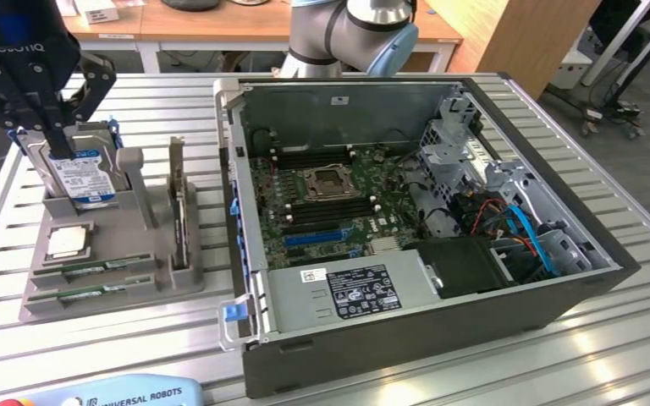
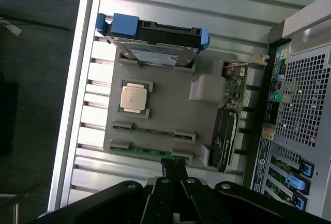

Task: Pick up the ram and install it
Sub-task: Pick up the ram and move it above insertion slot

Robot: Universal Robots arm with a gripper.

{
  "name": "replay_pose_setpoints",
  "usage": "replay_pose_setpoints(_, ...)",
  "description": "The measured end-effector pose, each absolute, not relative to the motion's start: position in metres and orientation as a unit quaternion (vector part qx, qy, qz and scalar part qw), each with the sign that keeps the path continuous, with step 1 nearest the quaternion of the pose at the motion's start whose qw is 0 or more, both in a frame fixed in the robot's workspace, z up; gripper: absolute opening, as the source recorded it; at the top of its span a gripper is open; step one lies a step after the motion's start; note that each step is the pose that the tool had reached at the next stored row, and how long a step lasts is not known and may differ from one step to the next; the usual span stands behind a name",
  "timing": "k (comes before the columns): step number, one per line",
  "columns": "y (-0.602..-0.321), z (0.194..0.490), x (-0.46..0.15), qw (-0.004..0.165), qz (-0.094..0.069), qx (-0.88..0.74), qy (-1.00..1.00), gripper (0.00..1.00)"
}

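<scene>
Two green ram sticks lie flat in slots of a grey holder (image 1: 133, 190) at the exterior view's left: one ram stick (image 1: 105, 269) (image 2: 152, 131) and a second ram stick (image 1: 90, 293) (image 2: 145, 151) nearer the holder's edge. My black gripper (image 1: 63, 150) (image 2: 174, 166) hangs well above the holder with its fingers shut together and nothing between them. In the exterior view it overlaps the upright hard drive (image 1: 82, 173). In the wrist view its tips point over the end of the second stick.
The holder also carries a CPU (image 1: 68, 241) (image 2: 135, 97), the hard drive (image 2: 155, 43) in its blue frame and an upright card (image 1: 176, 203) (image 2: 227, 136). An open computer case (image 1: 596, 279) with motherboard (image 1: 325, 194) stands at the exterior view's right on the slatted metal table (image 1: 9, 338).
</scene>
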State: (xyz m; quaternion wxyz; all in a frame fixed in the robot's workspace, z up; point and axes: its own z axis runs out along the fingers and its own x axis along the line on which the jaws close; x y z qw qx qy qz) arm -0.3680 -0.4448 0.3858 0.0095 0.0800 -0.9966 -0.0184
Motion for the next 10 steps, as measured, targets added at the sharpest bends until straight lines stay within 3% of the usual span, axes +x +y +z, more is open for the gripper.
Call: replay_pose_setpoints(10,-0.4449,0.3858,-0.3689,0.010,-0.018,0.123,-0.992,0.10)
